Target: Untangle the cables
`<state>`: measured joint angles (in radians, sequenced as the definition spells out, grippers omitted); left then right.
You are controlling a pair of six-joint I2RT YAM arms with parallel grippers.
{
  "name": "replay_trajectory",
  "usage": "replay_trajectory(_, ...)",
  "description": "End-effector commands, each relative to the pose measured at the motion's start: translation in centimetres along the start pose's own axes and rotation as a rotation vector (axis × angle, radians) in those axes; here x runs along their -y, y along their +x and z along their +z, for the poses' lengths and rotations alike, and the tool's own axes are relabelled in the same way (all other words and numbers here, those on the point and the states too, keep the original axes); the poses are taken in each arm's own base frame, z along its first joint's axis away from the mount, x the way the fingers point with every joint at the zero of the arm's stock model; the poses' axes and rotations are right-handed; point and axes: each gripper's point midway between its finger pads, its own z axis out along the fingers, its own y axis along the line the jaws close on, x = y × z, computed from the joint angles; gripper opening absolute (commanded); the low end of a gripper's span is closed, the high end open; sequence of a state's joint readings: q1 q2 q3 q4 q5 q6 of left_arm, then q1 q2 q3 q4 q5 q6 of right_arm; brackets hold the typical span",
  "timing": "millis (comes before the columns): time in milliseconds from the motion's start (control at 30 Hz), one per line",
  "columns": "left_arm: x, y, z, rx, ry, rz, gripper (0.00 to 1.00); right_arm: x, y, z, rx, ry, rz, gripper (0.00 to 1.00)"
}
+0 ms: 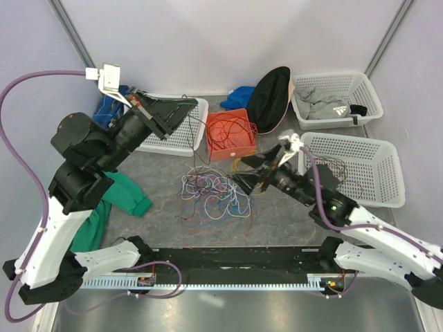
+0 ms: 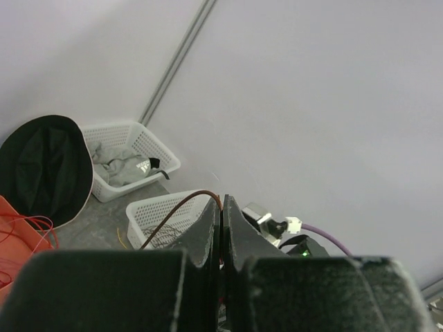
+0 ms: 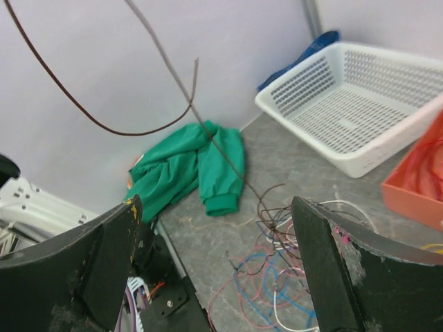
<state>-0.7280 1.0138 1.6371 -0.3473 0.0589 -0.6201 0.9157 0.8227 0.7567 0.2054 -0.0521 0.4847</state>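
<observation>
Left gripper (image 2: 221, 202) pinched tight on a brown wire (image 2: 173, 211).
Right gripper (image 3: 216, 204): jaws spread wide, just beside the tangled cable pile (image 1: 211, 195).

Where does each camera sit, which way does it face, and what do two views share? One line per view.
Top external: above and behind the arms, looking down on table and cable tangle; left arm and right arm show.
Left wrist: on the raised left arm, facing right toward white baskets; shut jaws pinch a brown cable.
Right wrist: low, facing left toward green cloth; open jaws frame the tangle.
Shared: orange box appears in all three.
</observation>
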Motion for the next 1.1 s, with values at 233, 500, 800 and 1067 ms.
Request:
replay_trajectory(233,1.2,-0.1,0.2,-0.030,0.046,0.023,0.02,-2.8,5.8,7.5,-0.126,-0.107,-0.080,0.97)
replay_trajectory(500,0.4,1.0,0.4,-0.055,0.027,-0.005,0.02,0.8,6.7,12.1,-0.013,0.042,-0.074,0.94)
replay_trajectory(800,-0.7,0.8,-0.9,-0.021,-0.024,0.012,0.02,1.6,4.4,15.3,0.137,0.097,-0.068,0.19)
replay_trajectory(1067,-3.5,-1.6,-4.3,0.126,-0.173,0.084,0.02,-1.2,-7.7,9.3,0.173,0.206,-0.237,0.00)
